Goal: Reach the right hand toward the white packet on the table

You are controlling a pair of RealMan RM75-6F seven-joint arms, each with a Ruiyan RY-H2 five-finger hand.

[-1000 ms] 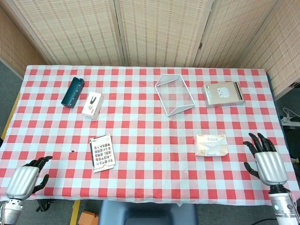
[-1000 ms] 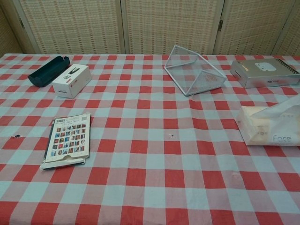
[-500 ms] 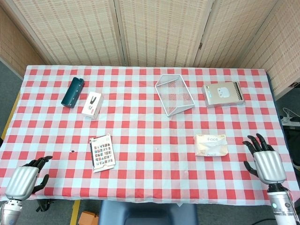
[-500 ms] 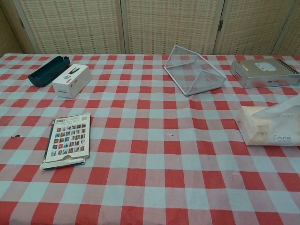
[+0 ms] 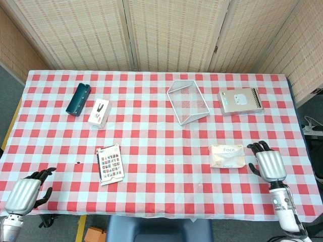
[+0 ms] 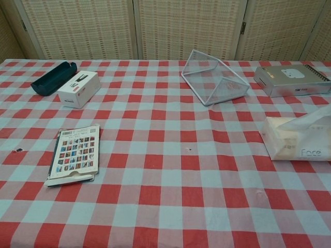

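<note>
On the counter, right side: the white packet (image 5: pixel 227 156) printed "Face" lies flat on the red-and-white checked cloth, near the front edge; in the chest view it sits at the far right (image 6: pixel 298 139), its top crumpled upward
Right hand (image 5: pixel 266 161): just beside the packet on its outer side, over the cloth; fingers apart and pointing toward the far side of the counter, holding nothing; whether the nearest fingertip touches the packet I cannot tell; seen in the head view only
Left hand (image 5: pixel 28 191): at the front left corner of the counter (image 5: pixel 151 126), well apart from everything on it; fingers loosely curved and spread, nothing in them
Wire basket (image 5: pixel 188 102): tipped on its side near the middle of the far half; white mesh, open face tilted
Silver box (image 5: pixel 239 101): beyond the packet, toward the far right; white earbuds pictured on top
Dark teal case (image 5: pixel 78 99): far left, lying lengthwise; a small white box (image 5: pixel 99 113) just beside it
Printed card pack (image 5: pixel 110 164): front left of centre, flat, a grid of small coloured pictures facing up
Backdrop: woven screen panels (image 5: pixel 166 30) behind the counter
</note>
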